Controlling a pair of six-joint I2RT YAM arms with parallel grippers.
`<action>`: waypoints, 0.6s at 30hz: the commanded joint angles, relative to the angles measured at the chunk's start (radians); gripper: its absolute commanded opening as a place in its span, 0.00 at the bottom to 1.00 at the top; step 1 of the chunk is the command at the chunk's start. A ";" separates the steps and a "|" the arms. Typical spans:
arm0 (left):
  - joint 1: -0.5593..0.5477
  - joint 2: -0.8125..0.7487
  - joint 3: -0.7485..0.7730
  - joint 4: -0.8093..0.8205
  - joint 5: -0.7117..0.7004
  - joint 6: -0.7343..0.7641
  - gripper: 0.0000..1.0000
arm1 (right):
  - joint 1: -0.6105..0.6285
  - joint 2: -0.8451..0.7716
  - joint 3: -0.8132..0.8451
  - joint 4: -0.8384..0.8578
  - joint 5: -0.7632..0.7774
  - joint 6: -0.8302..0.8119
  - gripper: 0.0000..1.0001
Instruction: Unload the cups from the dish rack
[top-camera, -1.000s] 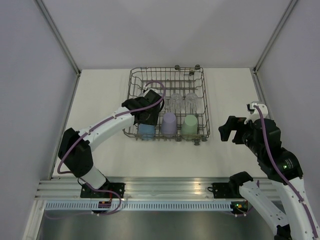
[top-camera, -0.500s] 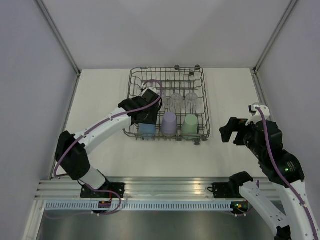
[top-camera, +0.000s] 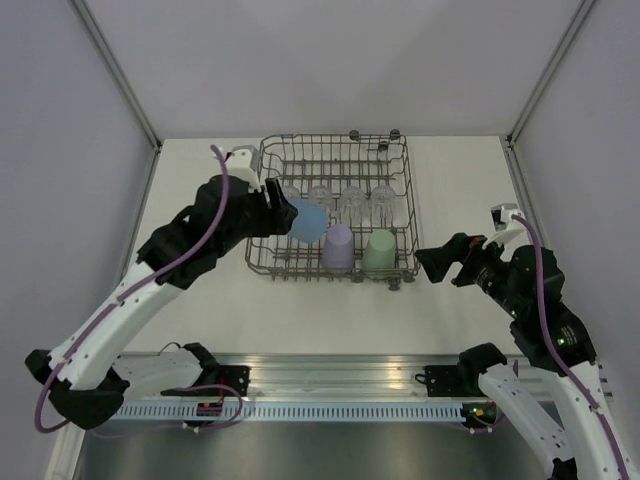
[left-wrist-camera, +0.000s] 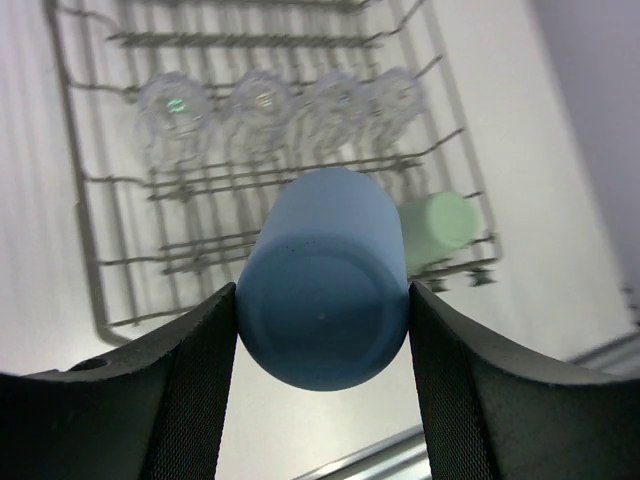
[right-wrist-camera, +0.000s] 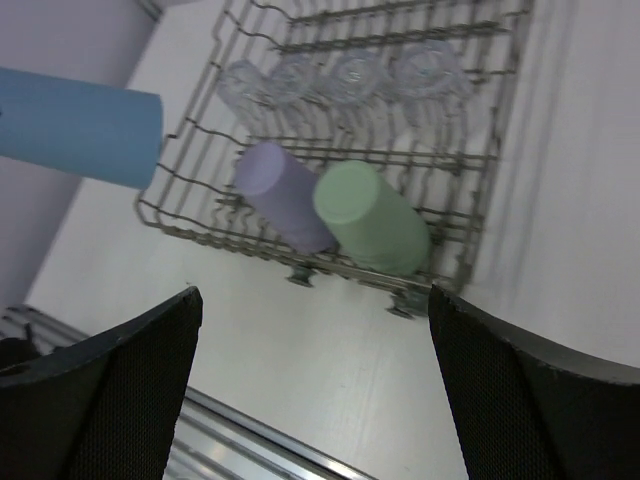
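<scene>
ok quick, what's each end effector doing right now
left end effector: closed on the blue cup
right end effector: open, holding nothing

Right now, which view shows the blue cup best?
Left wrist: the blue cup fills the centre, base toward the camera, clamped between both fingers of the left end effector. Top external shows it small, over the left side of the dish rack. Right wrist shows its side, cropped at the frame edge.
</scene>
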 joint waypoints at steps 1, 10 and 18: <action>0.001 -0.141 -0.038 0.211 0.201 -0.070 0.02 | 0.002 -0.008 -0.074 0.268 -0.290 0.121 0.98; 0.003 -0.313 -0.239 0.654 0.502 -0.311 0.02 | 0.003 -0.007 -0.272 0.817 -0.550 0.431 0.98; 0.001 -0.264 -0.369 0.928 0.637 -0.546 0.02 | 0.002 0.009 -0.262 1.037 -0.660 0.534 0.98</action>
